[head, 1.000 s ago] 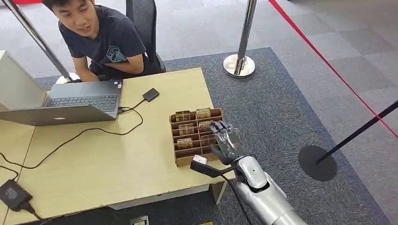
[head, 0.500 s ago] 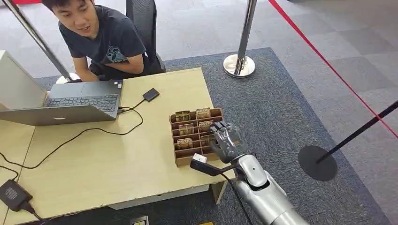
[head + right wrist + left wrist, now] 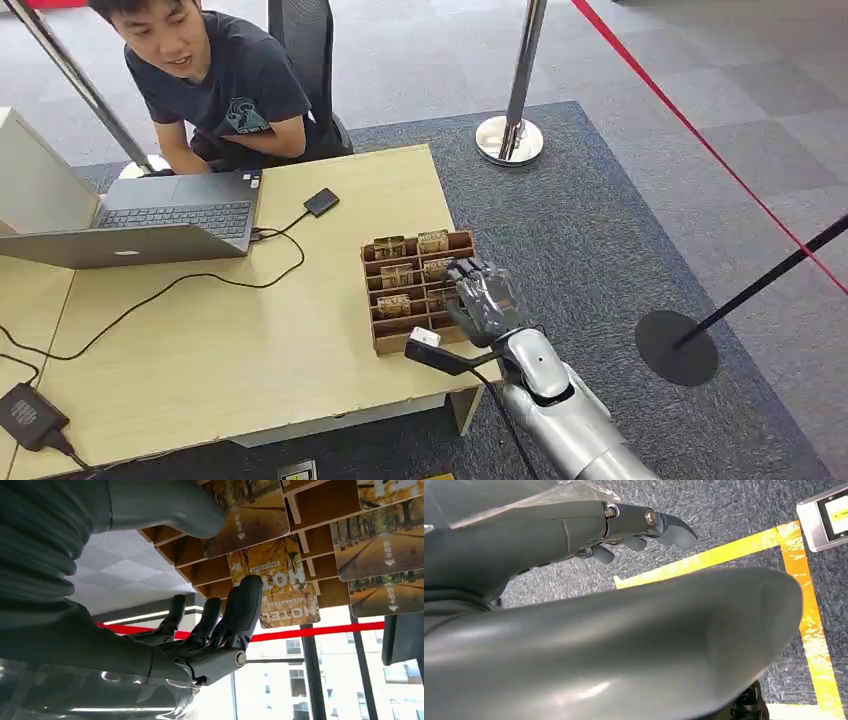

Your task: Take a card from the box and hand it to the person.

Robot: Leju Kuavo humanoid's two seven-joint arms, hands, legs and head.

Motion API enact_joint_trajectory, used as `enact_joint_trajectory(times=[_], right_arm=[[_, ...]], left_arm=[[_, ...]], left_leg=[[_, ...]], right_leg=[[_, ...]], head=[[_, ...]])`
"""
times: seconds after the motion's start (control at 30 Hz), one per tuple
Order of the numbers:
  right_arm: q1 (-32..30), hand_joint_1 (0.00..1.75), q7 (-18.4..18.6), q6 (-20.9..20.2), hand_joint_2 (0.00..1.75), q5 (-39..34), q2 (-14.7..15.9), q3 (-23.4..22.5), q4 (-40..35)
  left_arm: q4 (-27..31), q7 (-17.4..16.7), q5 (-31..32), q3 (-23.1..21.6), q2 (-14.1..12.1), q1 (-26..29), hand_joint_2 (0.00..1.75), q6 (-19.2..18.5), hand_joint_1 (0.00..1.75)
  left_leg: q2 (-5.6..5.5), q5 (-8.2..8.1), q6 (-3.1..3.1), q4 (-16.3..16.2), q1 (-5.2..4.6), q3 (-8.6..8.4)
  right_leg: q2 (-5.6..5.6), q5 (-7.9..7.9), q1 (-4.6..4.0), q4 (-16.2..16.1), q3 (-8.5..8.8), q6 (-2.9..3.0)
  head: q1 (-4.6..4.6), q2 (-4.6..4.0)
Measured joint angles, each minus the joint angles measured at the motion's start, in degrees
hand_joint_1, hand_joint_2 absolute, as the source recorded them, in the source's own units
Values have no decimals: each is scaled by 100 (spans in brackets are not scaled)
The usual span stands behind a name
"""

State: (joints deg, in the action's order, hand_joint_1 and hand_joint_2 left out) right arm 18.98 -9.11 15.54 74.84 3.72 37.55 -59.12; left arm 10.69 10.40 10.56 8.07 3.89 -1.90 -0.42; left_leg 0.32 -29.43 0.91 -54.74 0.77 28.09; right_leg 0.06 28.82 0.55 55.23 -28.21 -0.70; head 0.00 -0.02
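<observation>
My right hand [image 3: 484,300] has stayed in place at the right side of the box [image 3: 418,288], no lower or closer to me than a second ago. Its fingers [image 3: 235,615] now reach up against a card [image 3: 274,582] standing there, thumb beside another card.

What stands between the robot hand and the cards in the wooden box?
Nothing visible: the right robot hand is already at the box, with a fingertip against a card standing in its slot.
</observation>
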Motion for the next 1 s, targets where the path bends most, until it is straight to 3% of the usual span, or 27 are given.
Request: enact_joint_trajectory(times=[1.0], right_arm=[[4,79,0,0,175,0,0,0,0]], left_arm=[[-2,0,0,2,0,0,0,0,0]], left_leg=[[0,0,0,0,0,0]], right_leg=[[0,0,0,0,0,0]], head=[[2,0]])
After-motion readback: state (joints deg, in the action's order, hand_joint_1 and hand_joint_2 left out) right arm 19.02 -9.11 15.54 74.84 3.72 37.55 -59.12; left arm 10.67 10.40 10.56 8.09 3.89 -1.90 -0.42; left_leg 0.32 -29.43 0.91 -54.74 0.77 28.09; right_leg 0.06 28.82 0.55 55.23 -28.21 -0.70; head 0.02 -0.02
